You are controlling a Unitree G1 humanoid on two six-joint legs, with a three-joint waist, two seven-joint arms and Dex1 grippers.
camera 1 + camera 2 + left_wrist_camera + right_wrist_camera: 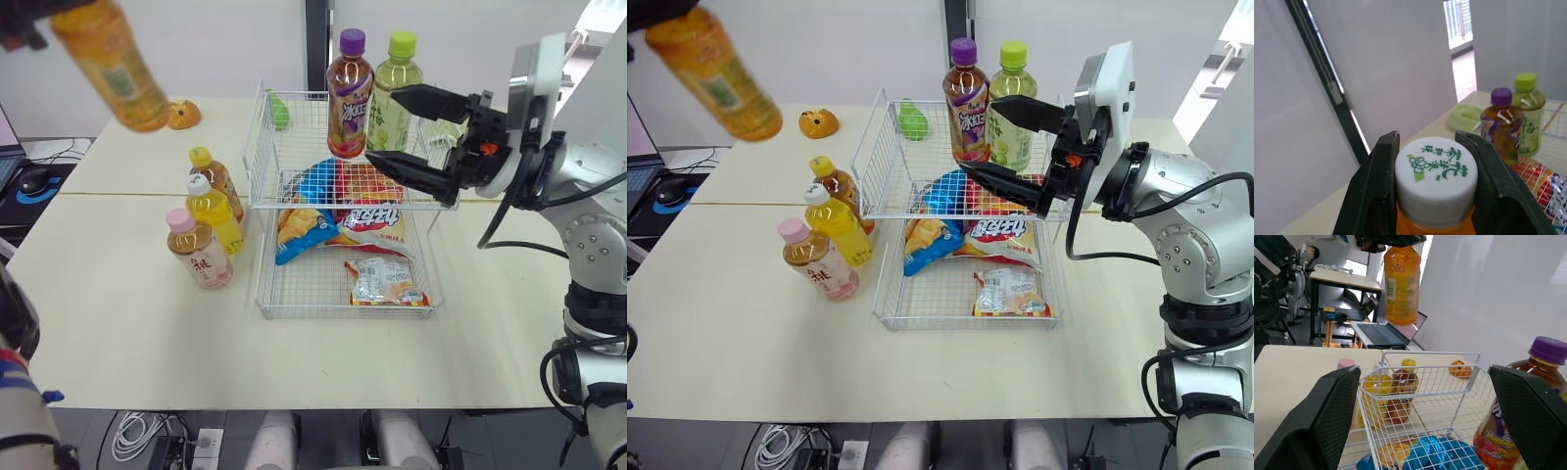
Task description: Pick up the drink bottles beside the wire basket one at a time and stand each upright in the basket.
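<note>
Pale worktop [127, 323] first, with the wire basket [257, 157] at its middle. At the basket's right edge hangs the right end effector [384, 125], spread wide, gripping nothing. High up and well left of the basket, the left end effector [1427, 138] is clamped on the white cap of an orange bottle [110, 64], which hangs upright. 2 bottles stand upright in the basket's far right part: purple cap [350, 98] and green cap [400, 67]. 3 bottles [214, 211] wait just left of the basket. Snack packets [367, 220] lie in the basket.
</note>
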